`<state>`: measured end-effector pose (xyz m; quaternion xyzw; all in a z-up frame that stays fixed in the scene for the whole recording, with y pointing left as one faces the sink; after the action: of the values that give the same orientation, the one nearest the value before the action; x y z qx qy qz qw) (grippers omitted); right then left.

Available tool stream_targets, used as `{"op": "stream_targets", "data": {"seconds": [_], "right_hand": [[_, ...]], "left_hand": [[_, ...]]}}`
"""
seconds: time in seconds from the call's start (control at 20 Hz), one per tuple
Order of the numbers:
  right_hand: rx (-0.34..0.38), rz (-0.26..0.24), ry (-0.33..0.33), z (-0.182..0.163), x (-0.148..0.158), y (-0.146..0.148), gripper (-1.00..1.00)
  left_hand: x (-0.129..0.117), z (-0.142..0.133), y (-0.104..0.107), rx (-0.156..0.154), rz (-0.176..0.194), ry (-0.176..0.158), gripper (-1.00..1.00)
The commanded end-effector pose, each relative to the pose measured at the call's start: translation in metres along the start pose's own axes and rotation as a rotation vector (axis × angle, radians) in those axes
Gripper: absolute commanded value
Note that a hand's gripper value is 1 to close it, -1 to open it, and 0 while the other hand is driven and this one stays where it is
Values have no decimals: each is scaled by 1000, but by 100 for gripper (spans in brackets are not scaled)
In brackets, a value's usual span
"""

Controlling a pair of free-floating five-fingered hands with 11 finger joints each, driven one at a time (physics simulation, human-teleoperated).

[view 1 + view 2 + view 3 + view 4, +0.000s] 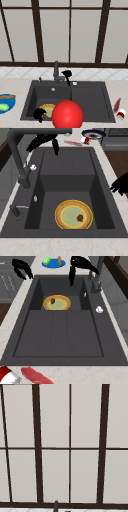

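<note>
My right hand (66, 73) hovers over the back of the dark sink (110, 100), just right of the faucet (56, 71). Its fingers are stretched out and one points down; it holds nothing. From the right side this same hand (80, 264) sits close beside the faucet (96, 278). My left hand (39, 114) hangs above the sink's front left rim with its fingers curled, holding nothing. A yellow-rimmed plate (73, 214) with a small red bit (80, 217) lies in the left basin below it. A large red ball (67, 115) shows only in the front view, close to the camera.
A blue plate (6, 103) with a green item sits on the counter to the left. On the right counter lie a long red item (116, 105) and a red-and-white can (121, 114). A dark-blue-rimmed plate (93, 134) sits farther right. A window fills the wall behind.
</note>
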<state>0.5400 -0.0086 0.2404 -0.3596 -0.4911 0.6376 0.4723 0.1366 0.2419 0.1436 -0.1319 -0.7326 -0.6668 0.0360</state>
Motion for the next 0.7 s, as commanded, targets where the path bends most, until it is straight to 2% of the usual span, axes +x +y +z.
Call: {"op": "stream_targets", "data": {"seconds": [0.0,0.55,0.65], "right_hand": [[113,-17,-4,-21,-2,6,-100],[383,-101,-6,-76,-9,14,-100],[411,-116,-18,-84,-10,14,-100]], "left_hand": [[0,0,0,0,0,0,0],[0,0,0,0,0,0,0],[0,0,0,0,0,0,0]]}}
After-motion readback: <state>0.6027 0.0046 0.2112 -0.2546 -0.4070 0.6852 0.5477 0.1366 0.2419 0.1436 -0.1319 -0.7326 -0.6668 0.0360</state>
